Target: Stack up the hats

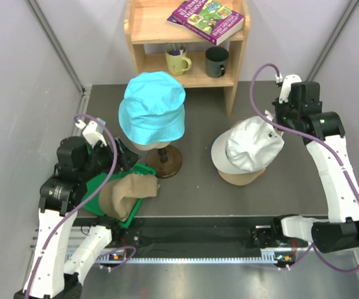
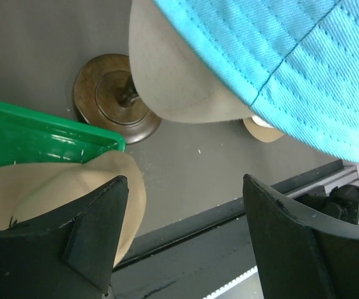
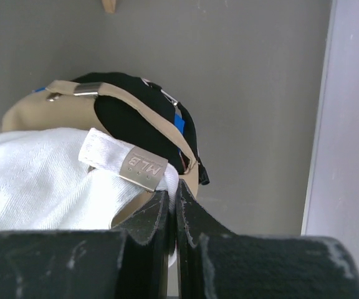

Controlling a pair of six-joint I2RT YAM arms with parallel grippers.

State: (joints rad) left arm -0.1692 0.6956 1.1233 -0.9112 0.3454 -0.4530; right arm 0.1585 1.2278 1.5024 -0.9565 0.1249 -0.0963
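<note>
White cap (image 1: 249,148) right of centre, topping cap pile, tan brim (image 1: 242,179) poking out underneath. Right gripper (image 3: 173,205) pinching white cap's back edge, just by strap. Cyan bucket hat (image 1: 151,107) upper middle, on mannequin head (image 2: 179,81) on wooden stand (image 1: 164,161). Second tan cap (image 1: 126,193) lower left in green tray (image 1: 101,187). Left gripper (image 2: 184,180) over it, spread wide, holding nothing.

light: bright, even | shadows: soft | blur: wrist-view foregrounds

"mlb" on clasp (image 3: 143,169) of white cap (image 3: 36,180)
</note>
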